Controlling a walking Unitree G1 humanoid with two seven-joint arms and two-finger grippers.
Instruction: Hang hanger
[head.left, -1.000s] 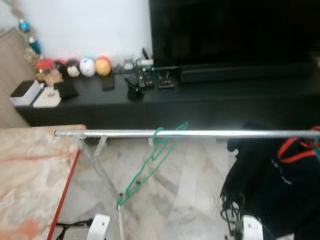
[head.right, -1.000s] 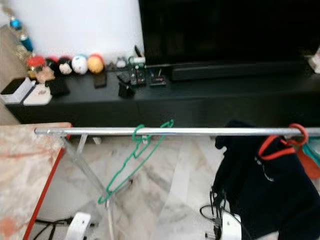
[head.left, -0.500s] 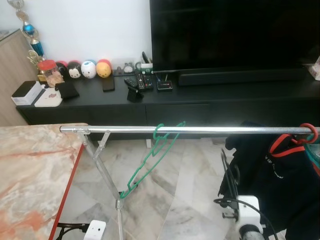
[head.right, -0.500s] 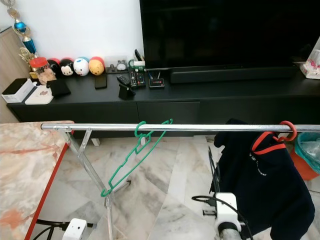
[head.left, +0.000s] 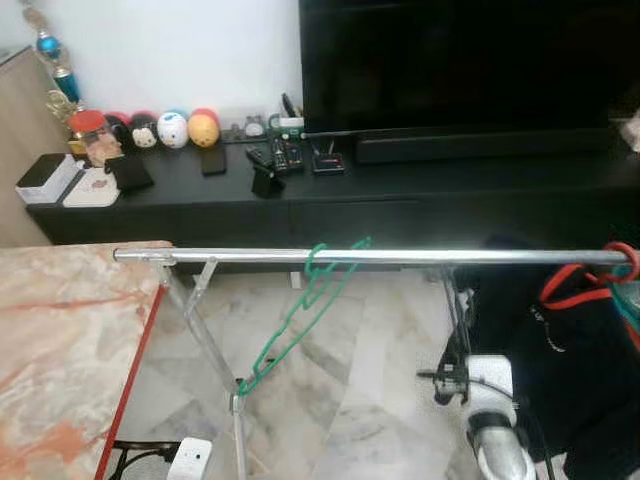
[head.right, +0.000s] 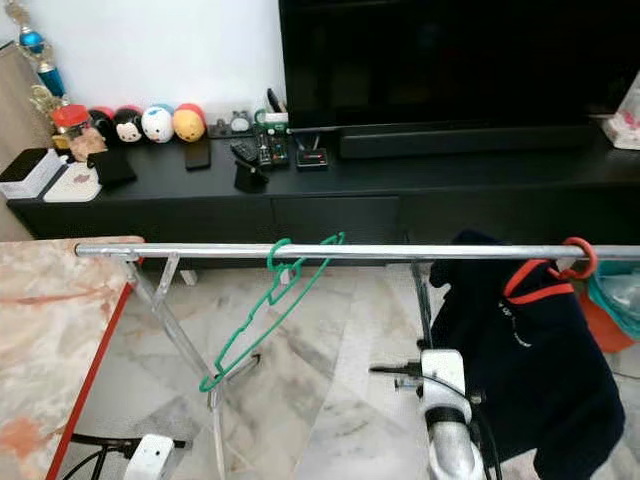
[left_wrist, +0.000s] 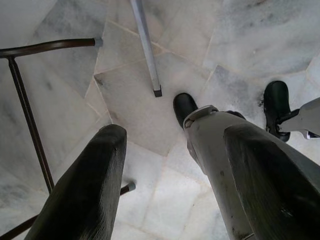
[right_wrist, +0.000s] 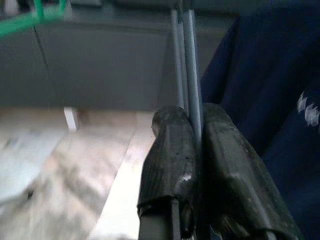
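Seen in the head views: right arm (head.right: 445, 425) a silver-grey cylinder, capped by a white boxy wrist block, black cable looping beside it, small black fittings at the block's front. Left arm (head.right: 152, 458) ended likewise in a white block with a dark cable. Right gripper (right_wrist: 192, 150) carried two long black fingers (right_wrist: 170, 170), rounded at the tips, matte and finely textured, with scuffed pale specks. Left gripper (left_wrist: 170, 185) had the same broad black fingers (left_wrist: 90, 185), dull sheen along their edges. Below, a grey metallic leg (left_wrist: 215, 155) with a pale rim band, and glossy black rounded feet (left_wrist: 185, 107).
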